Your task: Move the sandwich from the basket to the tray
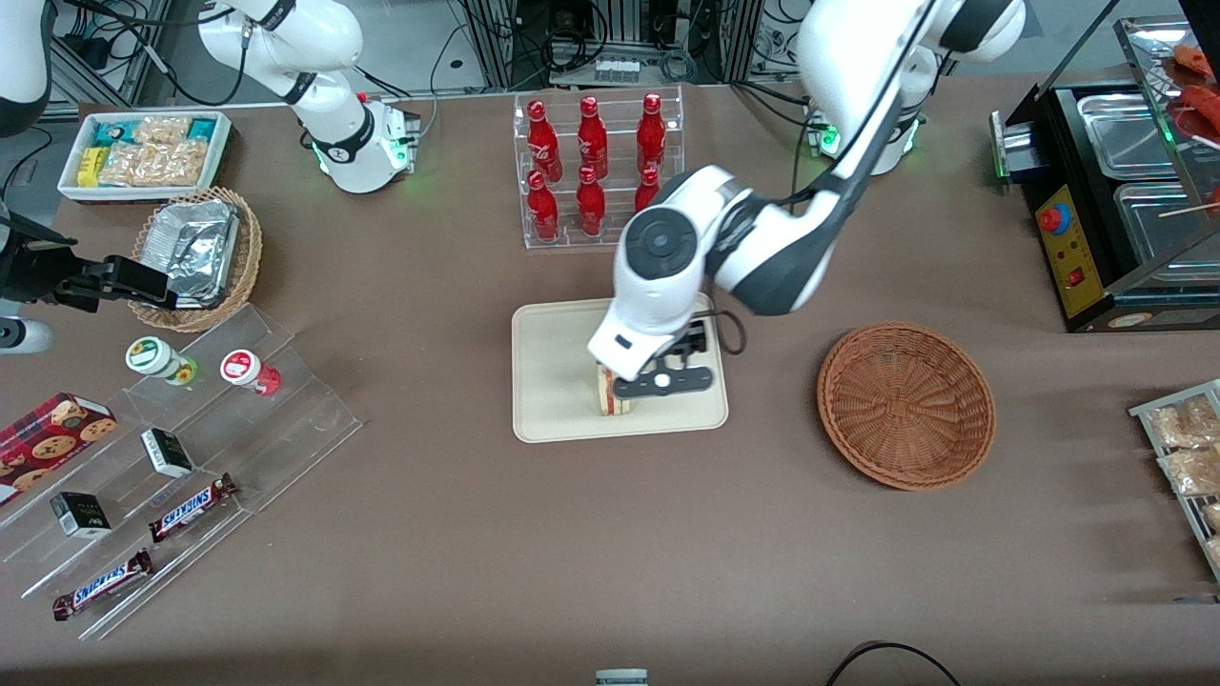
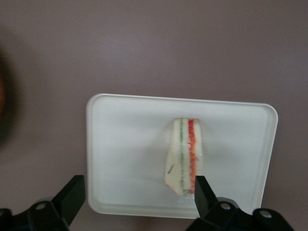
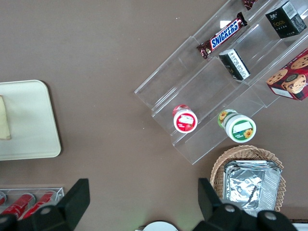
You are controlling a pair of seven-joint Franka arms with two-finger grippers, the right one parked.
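The sandwich (image 1: 613, 402) (image 2: 184, 156) lies on the cream tray (image 1: 553, 381) (image 2: 125, 144), its red and green filling layers showing along the cut edge. My left gripper (image 1: 658, 381) (image 2: 137, 192) hovers above the tray, open, with nothing between its fingers. One fingertip (image 2: 202, 190) looks close to the sandwich's corner in the left wrist view; whether it touches I cannot tell. The reddish-brown wicker basket (image 1: 905, 405) stands empty beside the tray, toward the working arm's end of the table. The right wrist view catches the tray's edge (image 3: 33, 120) and a sliver of the sandwich (image 3: 4, 118).
A clear rack of red bottles (image 1: 596, 167) stands farther from the front camera than the tray. A foil-lined wicker basket (image 1: 195, 252), a white snack bin (image 1: 143, 152) and a clear stepped stand (image 1: 191, 457) lie toward the parked arm's end. A black warmer (image 1: 1115, 200) is at the working arm's end.
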